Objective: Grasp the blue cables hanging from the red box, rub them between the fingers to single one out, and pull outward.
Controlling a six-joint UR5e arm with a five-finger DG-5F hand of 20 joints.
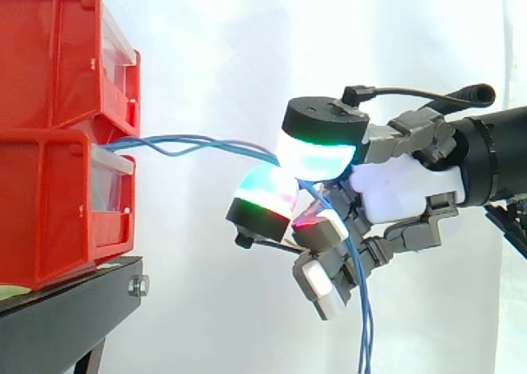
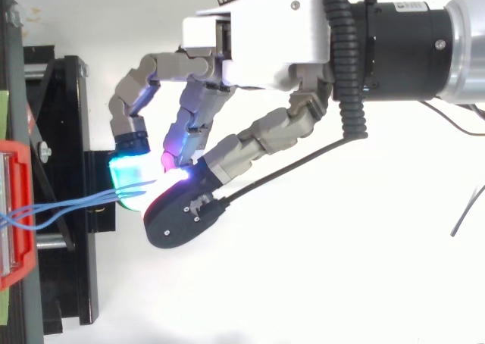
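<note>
The blue cables (image 1: 198,147) run from the front of the lower red box (image 1: 58,217) on the black stand (image 1: 66,308) across to the hand (image 1: 399,184). Its curled fingers (image 1: 317,147) (tips glowing green and white) pinch them together. Past the pinch the cables hang downward.
</note>
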